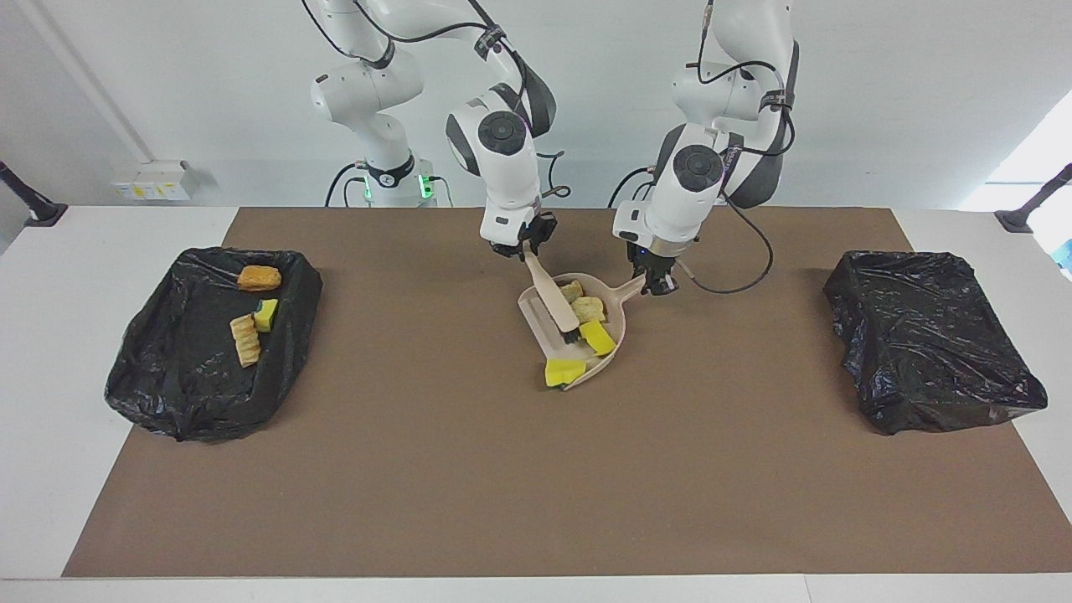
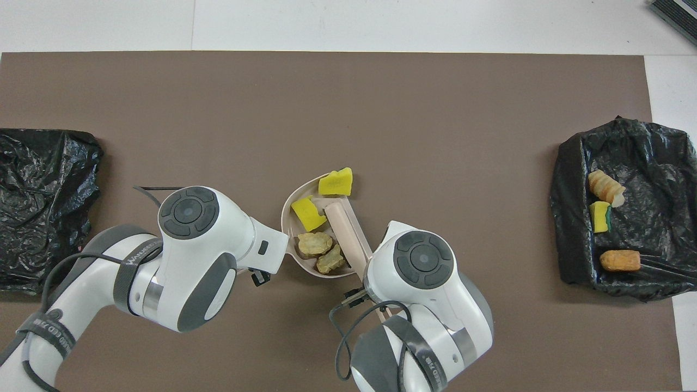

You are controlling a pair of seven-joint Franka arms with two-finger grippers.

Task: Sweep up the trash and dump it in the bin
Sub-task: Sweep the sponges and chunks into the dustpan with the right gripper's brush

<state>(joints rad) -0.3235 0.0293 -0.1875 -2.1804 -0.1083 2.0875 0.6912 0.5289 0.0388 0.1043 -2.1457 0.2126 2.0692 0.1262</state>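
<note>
Trash (image 1: pixel 586 322) gathered in the dustpan (image 1: pixel 536 314), mid-worktop (image 1: pixel 502 486)

Four scraps lie in the pan, one yellow chunk at its lip. The left end effector (image 1: pixel 656 283) is closed on the pan handle; the right end effector (image 1: pixel 521 248) is closed on the brush (image 1: pixel 553 295). The pan mouth points away from the robots. The overhead view hides both grips but shows the bin (image 2: pixel 626 207) holding three scraps.

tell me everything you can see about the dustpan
The dustpan is beige, plastic-looking, a shallow scoop with a raised rim and a short handle. It sits mid-table on the brown mat, its open mouth turned away from the robots. The left gripper is at its handle; the brush in the right gripper reaches into it. Two yellow sponge chunks and two pale lumps lie in it.
</note>
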